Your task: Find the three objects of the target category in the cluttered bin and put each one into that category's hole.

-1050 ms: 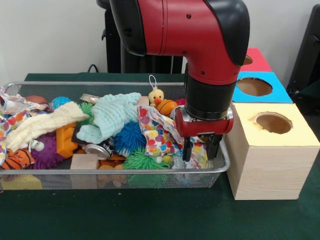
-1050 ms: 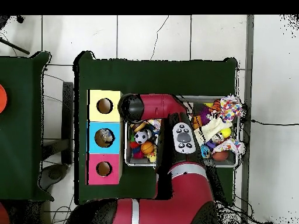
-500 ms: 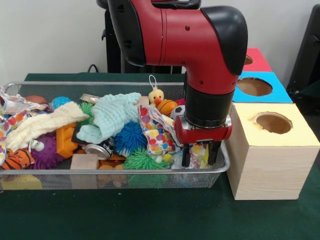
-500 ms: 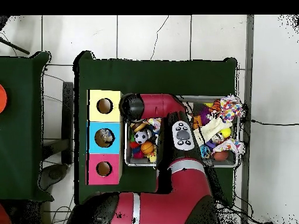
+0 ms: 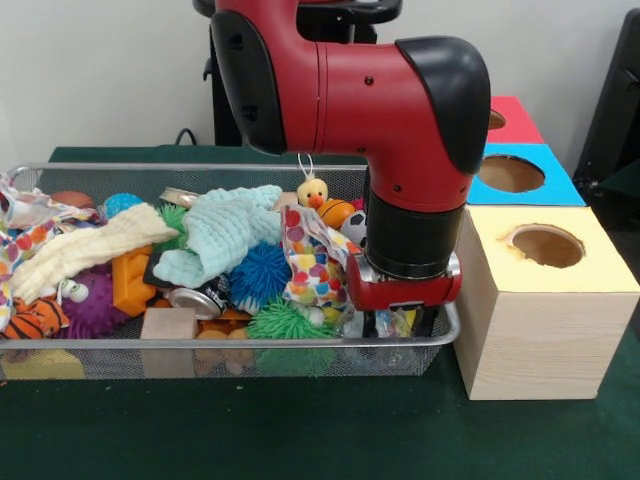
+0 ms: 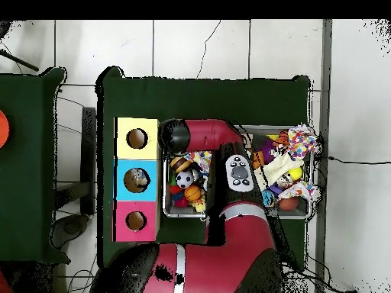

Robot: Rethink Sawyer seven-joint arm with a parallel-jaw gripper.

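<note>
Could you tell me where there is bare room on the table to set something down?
Free: the green table strip in front of the wire bin and yellow-topped box. Crowded: the bin itself, heaped with toys and cloths, with the pincer lowered into its box-side end.

Bin (image 5: 120,345) left of boxes (image 5: 545,300)

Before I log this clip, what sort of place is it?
Likely a robotics lab test station: a wire mesh bin crammed with toys, three coloured boxes with holes, green-covered tables on a tiled floor.
</note>
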